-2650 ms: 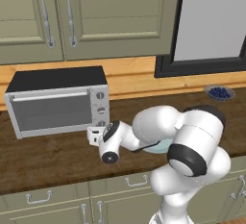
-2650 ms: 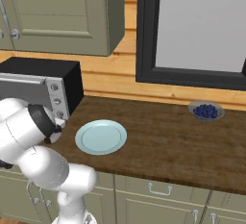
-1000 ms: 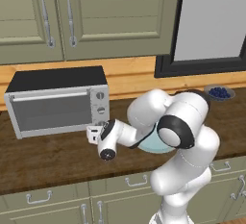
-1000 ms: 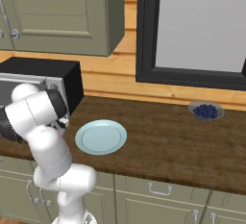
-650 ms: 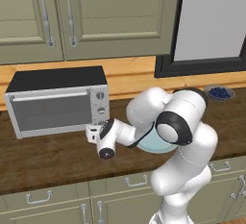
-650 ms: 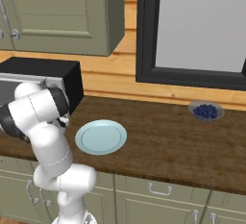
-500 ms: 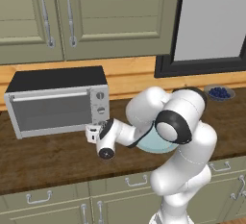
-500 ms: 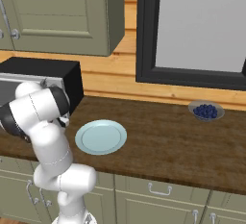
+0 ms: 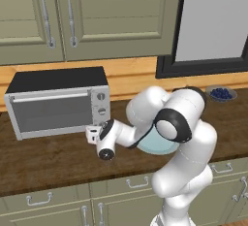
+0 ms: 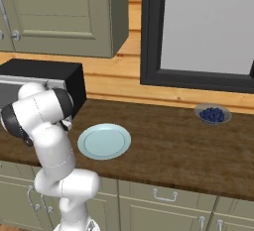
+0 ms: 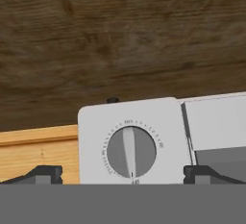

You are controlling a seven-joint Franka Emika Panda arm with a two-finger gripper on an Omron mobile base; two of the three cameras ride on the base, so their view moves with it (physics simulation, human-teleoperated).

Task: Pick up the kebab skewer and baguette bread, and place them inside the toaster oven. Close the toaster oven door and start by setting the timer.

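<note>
In the left base view my gripper (image 9: 92,134) sits at centre frame, just before the toaster oven (image 9: 58,101), whose door (image 9: 52,113) is shut. My hand view adds one round knob (image 11: 131,152) at bottom centre, my fingertips (image 11: 45,172) spread wide either side, grasping nothing. The right base view alone shows the whole pale blue plate (image 10: 104,141).

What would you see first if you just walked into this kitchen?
The big white robot arm curls across the wooden counter, with its open pincer up against the knob panel of the silver toaster oven, whose door is shut. From the hand view one round knob sits between the fingertips. Beside the arm lies a pale blue plate, and a small bowl of blueberries sits farther off.
</note>
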